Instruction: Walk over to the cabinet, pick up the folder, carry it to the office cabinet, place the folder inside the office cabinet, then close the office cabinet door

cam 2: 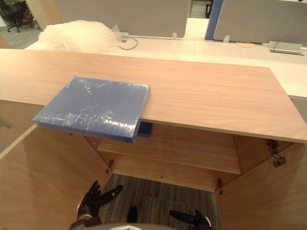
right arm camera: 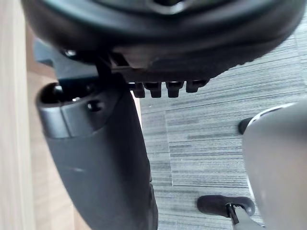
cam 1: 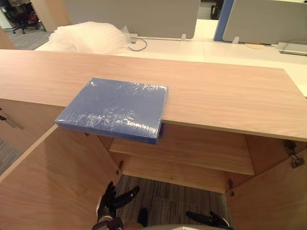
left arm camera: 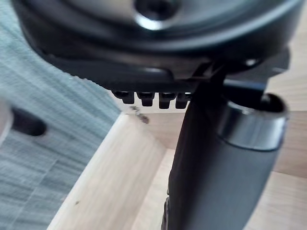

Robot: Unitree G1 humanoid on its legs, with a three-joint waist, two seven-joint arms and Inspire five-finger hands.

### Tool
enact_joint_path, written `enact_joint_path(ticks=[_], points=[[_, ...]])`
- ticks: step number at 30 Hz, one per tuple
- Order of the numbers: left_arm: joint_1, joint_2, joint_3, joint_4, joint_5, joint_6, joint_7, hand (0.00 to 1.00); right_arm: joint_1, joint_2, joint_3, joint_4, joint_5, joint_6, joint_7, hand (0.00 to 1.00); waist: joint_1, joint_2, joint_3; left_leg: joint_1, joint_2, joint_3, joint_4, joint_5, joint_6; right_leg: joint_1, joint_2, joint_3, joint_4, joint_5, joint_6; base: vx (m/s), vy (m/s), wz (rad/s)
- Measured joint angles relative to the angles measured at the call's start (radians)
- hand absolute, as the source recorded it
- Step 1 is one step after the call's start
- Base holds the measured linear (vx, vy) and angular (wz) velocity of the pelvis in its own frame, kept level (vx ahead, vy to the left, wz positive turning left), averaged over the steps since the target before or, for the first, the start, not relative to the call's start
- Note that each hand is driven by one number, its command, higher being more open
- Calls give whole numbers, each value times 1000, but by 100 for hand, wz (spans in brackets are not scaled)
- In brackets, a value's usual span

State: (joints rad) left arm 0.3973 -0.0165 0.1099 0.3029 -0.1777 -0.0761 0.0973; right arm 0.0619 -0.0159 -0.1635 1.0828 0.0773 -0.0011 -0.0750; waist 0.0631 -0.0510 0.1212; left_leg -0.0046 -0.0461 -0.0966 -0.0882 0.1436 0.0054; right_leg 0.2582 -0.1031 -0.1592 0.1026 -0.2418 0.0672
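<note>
A blue folder (cam 1: 115, 108) in clear plastic wrap lies flat on the wooden cabinet top (cam 1: 225, 96), with its near corner overhanging the front edge. Both cabinet doors below stand open. My left hand (cam 1: 111, 200) hangs low above the carpet in front of the open cabinet, fingers straight and spread, holding nothing. My right hand (cam 1: 209, 219) is low at the bottom right, fingers relaxed and empty. In the left wrist view the left hand's thumb (left arm camera: 216, 182) lies straight beside the door panel. The right wrist view shows the right hand's thumb (right arm camera: 105, 167) above the carpet.
The open left door (cam 1: 53, 182) and right door (cam 1: 273, 196) flank the opening, with a shelf (cam 1: 201, 151) inside. Behind the cabinet is a white desk (cam 1: 216, 50) with a heap of bubble wrap (cam 1: 88, 37) and grey partition panels (cam 1: 264, 21).
</note>
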Motion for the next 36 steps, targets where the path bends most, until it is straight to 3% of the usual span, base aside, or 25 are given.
enact_joint_path(ticks=[5, 13, 25, 30, 36], points=[[4, -54, 47, -149, 93, -5, 138, 100, 13, 17, 38, -57, -6, -1, -20, 100, 31, 15, -7, 11, 10, -2, -3, -1, -1, 6, 5, -8, 14, 6, 0, -17, 3, 0], [45, -75, 113, -450, 286, -5, 344, 100, 65, 5, 76, -68, -6, -1, -54, 100, 40, 5, -27, -4, 22, -35, -5, -6, -11, 2, 27, -26, 13, 12, -9, -58, 5, 9], [112, -103, 139, -631, 459, 13, 415, 100, 84, 23, 103, -66, -1, 5, -67, 100, 43, -15, -76, -15, 22, -54, -5, -1, -13, 6, 33, -57, -3, 12, -9, -16, -10, 4], [126, -107, 151, -736, 634, 45, 496, 100, 83, 34, 97, -67, -39, 9, -78, 100, 45, -20, -79, -13, 21, -59, -5, -1, -13, 6, 32, -62, 6, 12, -9, 0, 2, 3], [109, -92, 135, -823, 815, 48, 508, 100, 82, 25, 98, -61, -41, 3, -79, 100, 46, -11, -83, -20, 21, -60, -5, 0, -14, 1, 34, -59, 1, 11, -9, 0, 0, 0]])
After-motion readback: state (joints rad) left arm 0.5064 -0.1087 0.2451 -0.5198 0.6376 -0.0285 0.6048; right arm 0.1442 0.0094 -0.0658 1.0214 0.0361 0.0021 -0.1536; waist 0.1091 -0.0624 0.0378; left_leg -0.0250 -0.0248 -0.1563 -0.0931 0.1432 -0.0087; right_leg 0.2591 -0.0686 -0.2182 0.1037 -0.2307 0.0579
